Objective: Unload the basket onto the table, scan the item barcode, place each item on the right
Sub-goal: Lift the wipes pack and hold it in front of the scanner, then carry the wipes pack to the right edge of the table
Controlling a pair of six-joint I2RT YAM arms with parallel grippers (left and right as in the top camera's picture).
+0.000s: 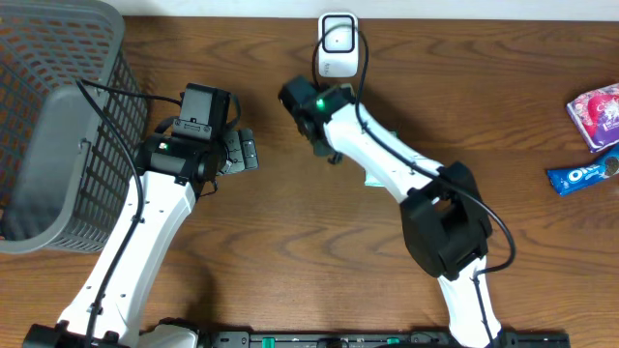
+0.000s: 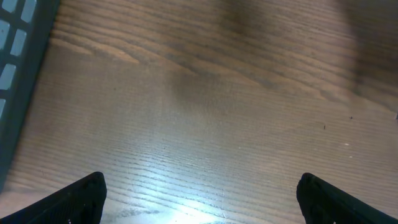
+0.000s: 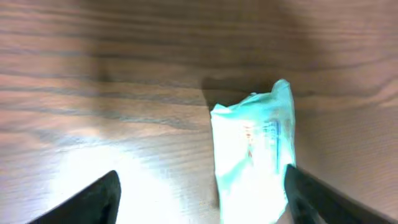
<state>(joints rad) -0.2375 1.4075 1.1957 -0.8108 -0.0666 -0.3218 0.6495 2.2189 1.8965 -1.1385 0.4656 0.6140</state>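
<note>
1. The right pincer (image 3: 200,180) is wide open and has hold of nothing. On the wrist cam both fingers sit at the bottom corners, well apart.
2. The item is a pale mint-green packet (image 3: 252,162). It's lying flat on the tabletop (image 3: 124,74) below the gap between those fingers.
3. It isn't centred. It sits way over toward the finger on the right of the wrist view, with bare wood between it and the other one. It isn't touching that near finger, which is still some way above it.
4. From overhead, only a sliver of green shows from under the right arm, about mid-table.
5. The white scanner (image 1: 338,43) stands at the far edge of the tabletop, just beyond the right wrist.
6. The left pincer (image 2: 199,190) is open as far as it goes, with plain wood under it and nothing held. It's next to the grey basket (image 1: 58,116).
7. An Oreo pack (image 1: 585,175) and a pink-purple pack (image 1: 595,111) sit at the right edge, well away from both arms.
</note>
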